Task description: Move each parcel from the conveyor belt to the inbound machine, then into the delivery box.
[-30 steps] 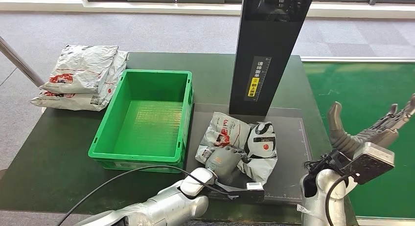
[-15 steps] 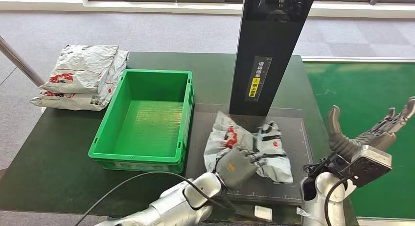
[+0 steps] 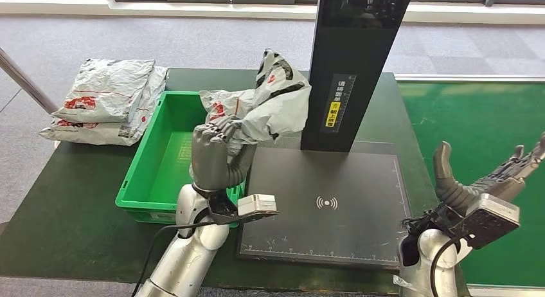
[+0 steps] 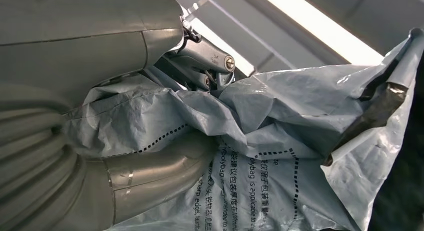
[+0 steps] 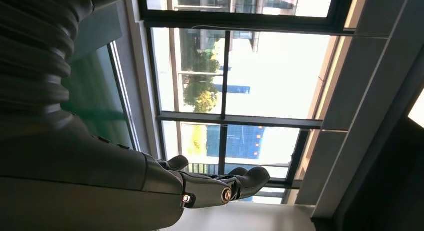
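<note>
While the left hand [image 3: 215, 157] is raised above the near right corner of the green crate [image 3: 186, 157], head view has its fingers clenched on a crumpled grey poly-mailer parcel [image 3: 270, 104]. Parcel is in the air, bunched at the grip, its bulk fanning up and right over the crate's right rim, toward the black scanner column [image 3: 357, 65]. It touches neither crate floor nor scanner pad [image 3: 324, 204]. Pad is the dark plate at the column's foot with a white wireless mark at its middle. Crate sits just left of the pad, both on the dark green table [image 3: 71, 207]. Stack of grey mailers [image 3: 106, 101] lies at the table's far left corner, beside the crate. Right hand [image 3: 479, 178] is at the lower right, over the edge of the green conveyor belt [image 3: 482, 117], fingers spread and released, nothing in it.

Left wrist view: left hand's thick grey thumb [image 4: 155, 173] and darker fingers [image 4: 207, 66] pinch the mailer's film between them. Plastic is creased, with a dashed tear line and small printed text, and a dark strip near one corner. Grasp confirmed.

Right wrist view: right hand's fingers [image 5: 220, 188] extend straight out against tall windows [image 5: 240, 71], apart from each other, holding nothing. Sliver of green belt visible beside the ribbed wrist cover.
</note>
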Robot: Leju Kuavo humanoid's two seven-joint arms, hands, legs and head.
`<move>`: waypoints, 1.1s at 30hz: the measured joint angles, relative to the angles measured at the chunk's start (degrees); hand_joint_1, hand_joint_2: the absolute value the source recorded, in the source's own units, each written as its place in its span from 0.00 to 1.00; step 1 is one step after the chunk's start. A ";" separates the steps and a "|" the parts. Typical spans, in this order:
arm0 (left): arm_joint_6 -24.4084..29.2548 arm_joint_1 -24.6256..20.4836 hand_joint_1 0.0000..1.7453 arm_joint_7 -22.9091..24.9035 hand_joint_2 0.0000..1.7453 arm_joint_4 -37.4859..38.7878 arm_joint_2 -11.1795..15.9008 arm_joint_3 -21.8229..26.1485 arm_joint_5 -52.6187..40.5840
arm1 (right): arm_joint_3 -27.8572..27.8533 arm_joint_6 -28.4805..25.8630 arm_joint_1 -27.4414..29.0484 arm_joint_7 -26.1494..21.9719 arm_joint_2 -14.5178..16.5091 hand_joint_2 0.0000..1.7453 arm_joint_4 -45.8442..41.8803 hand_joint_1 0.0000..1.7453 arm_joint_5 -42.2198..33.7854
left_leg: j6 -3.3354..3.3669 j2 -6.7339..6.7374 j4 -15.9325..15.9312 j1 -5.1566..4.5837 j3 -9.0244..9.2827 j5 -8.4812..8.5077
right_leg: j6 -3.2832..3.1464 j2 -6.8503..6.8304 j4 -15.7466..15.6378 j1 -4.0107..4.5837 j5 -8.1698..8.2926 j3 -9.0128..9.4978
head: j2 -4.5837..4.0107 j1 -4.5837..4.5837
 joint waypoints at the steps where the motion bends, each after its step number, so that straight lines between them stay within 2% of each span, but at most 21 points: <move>1: 0.00 0.36 1.00 -0.40 1.00 -1.15 0.09 0.92 0.48 | 0.00 0.14 0.00 0.00 -0.02 1.00 0.00 0.00 -0.04 | 0.00 0.00 0.00 0.00 0.00 0.00 | 0.00 0.00 0.00 0.00 0.00 0.00 | 0.00 0.00; 10: -0.03 4.56 1.00 1.64 1.00 -9.83 1.09 9.42 0.31 | -0.09 1.89 0.26 0.00 -0.01 1.00 -0.51 0.00 0.55 | 0.01 -0.01 0.00 -0.01 -0.01 -0.01 | -0.01 -0.01 -0.01 -0.01 -0.01 -0.01 | -0.01 0.00; 17: -0.11 5.53 1.00 4.70 1.00 -4.77 1.39 17.27 -1.45 | -0.11 2.71 0.45 -0.01 -0.01 1.00 -0.70 0.00 0.60 | 0.00 0.01 0.00 0.00 0.02 0.00 | -0.02 0.00 -0.01 -0.01 -0.02 -0.03 | -0.01 -0.01; 21: -0.13 5.64 0.00 5.36 1.00 -0.12 1.42 19.77 -3.10 | -0.13 2.81 0.70 -0.01 -0.01 1.00 -0.90 0.00 0.31 | 0.00 0.00 0.01 -0.01 0.02 0.01 | -0.02 0.01 -0.01 -0.02 -0.01 -0.03 | 0.00 -0.01; 30: -0.12 4.81 0.00 5.66 1.00 9.48 1.26 22.59 -4.73 | -0.13 3.22 0.59 0.00 -0.03 1.00 -0.53 0.00 0.27 | 0.00 0.01 0.01 -0.02 0.01 0.00 | -0.02 0.01 -0.01 -0.03 -0.01 -0.04 | -0.01 -0.01; 33: -0.11 4.58 0.00 5.58 0.25 10.85 1.21 23.07 -4.55 | -0.13 3.22 0.58 0.00 -0.03 1.00 -0.38 0.00 0.27 | 0.00 0.01 0.01 -0.02 0.02 0.00 | -0.02 0.01 -0.01 -0.02 -0.01 -0.03 | -0.01 -0.01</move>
